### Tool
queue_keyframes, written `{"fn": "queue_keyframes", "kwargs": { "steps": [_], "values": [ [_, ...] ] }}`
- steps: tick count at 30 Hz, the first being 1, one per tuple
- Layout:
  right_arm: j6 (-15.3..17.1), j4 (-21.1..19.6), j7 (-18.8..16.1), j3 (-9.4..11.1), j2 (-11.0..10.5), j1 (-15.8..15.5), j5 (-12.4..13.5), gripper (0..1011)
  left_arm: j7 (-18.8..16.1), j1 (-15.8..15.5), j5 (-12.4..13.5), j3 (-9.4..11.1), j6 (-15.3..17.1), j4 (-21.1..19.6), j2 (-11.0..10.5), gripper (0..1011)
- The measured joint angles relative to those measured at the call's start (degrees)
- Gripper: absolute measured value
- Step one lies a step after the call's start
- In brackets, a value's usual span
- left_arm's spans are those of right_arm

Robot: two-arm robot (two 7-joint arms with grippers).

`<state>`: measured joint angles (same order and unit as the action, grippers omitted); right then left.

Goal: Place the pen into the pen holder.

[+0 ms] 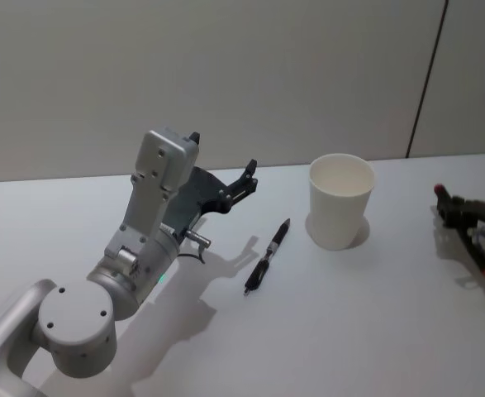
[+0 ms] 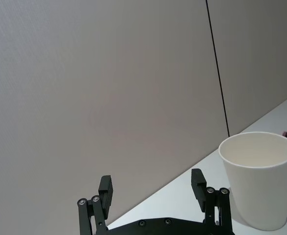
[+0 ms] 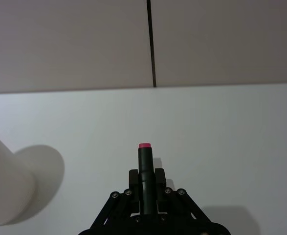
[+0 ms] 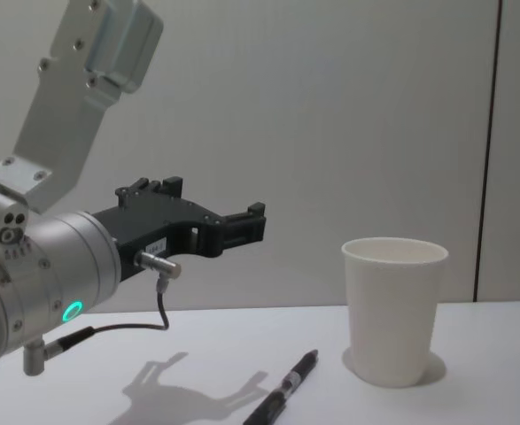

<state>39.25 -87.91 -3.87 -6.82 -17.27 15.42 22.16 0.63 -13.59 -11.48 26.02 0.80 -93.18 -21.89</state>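
A black pen lies flat on the white table, a little left of the pen holder, an upright, empty white paper cup. The chest view shows the pen pointing toward the cup. My left gripper hovers open above the table, behind and to the left of the pen, with nothing between its fingers. Its wrist view has the open gripper facing the wall, with the cup off to one side. My right gripper moves above the table on the right, jaws closed on a red-tipped black marker.
The white table runs back to a plain grey wall with a dark vertical seam. My left arm's big silver joints fill the near left. The cup's side stands near the right gripper.
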Motion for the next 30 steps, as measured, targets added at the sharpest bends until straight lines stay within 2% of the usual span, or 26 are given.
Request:
{"fn": "queue_keyframes", "kwargs": {
  "steps": [9,23,30],
  "values": [
    [-3.83,-6.32,0.11,1.30,-0.61,-1.67,2.67,177,0.00,0.00,0.00,0.00,0.00,0.00,0.00,1001],
    [-11.16,-17.46,0.40,4.00,-1.76,-3.94,8.24,177,0.00,0.00,0.00,0.00,0.00,0.00,0.00,1001],
    [-13.96,-19.96,0.42,4.59,-1.87,-4.10,9.42,177,0.00,0.00,0.00,0.00,0.00,0.00,0.00,1001]
  ]
}}
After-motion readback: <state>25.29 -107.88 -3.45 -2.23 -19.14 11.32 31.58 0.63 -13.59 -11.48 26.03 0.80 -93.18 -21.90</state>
